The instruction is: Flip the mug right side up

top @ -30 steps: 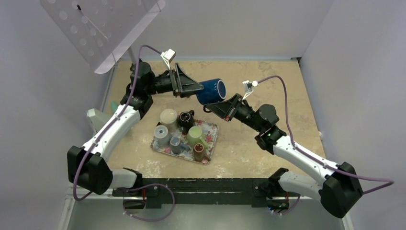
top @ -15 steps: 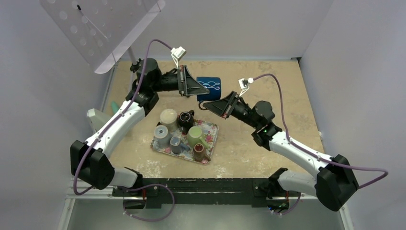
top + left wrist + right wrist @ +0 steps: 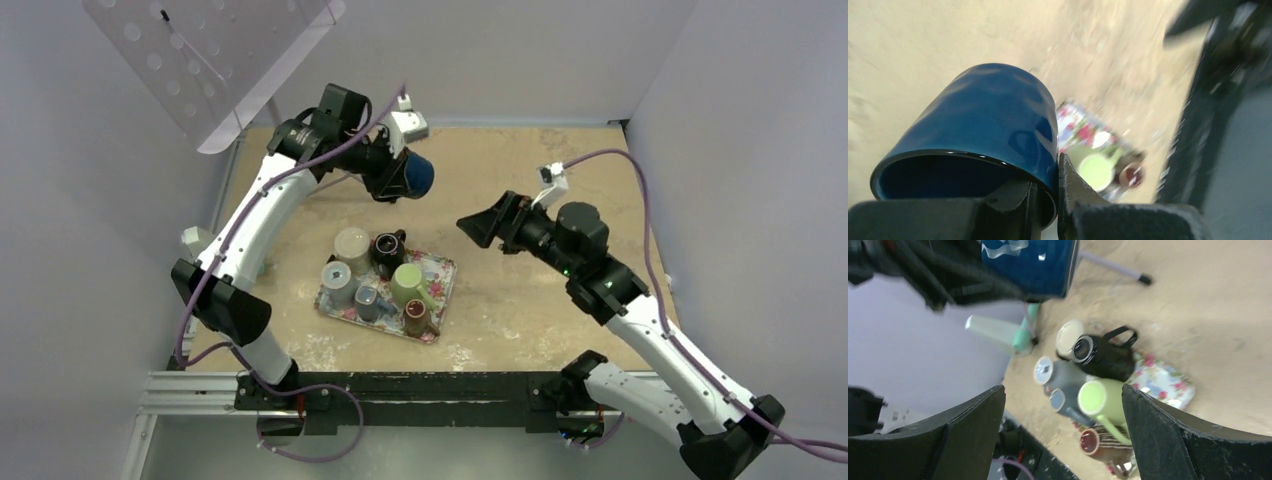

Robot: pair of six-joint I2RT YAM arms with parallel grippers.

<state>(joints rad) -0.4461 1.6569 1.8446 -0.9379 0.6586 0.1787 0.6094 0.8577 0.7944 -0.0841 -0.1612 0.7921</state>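
since the earlier frames the mug (image 3: pixel 418 176) has passed wholly to the left gripper (image 3: pixel 398 172), which has kept it close to where it was. meanwhile the right gripper (image 3: pixel 478 226) has let go and drawn back to the right.

left wrist view: the left gripper (image 3: pixel 1047 182) is pressed together on the mug's wall at the rim, one finger inside the mouth and one outside. the mug (image 3: pixel 993 115) therefore hangs from its lip, mouth facing the wrist and base pointing away. this rim pinch presumably serves to leave the base free to meet the surface. the mug is held in the air, tilted rather than upright; its exact angle cannot be read.

right wrist view: the right gripper (image 3: pixel 1062 390) stands spread wide with nothing between its fingers, and the mug (image 3: pixel 1033 265) is visible beyond it at the top edge.

a flowered tray (image 3: pixel 449 270) carrying several small cups (image 3: pixel 352 245) sits nearer the arm bases, well apart from the mug and not involved.

judged stage: handover complete, reorientation under way. what remains is to rotate the wrist until the mouth faces up and set the base on bare surface, away from the tray.
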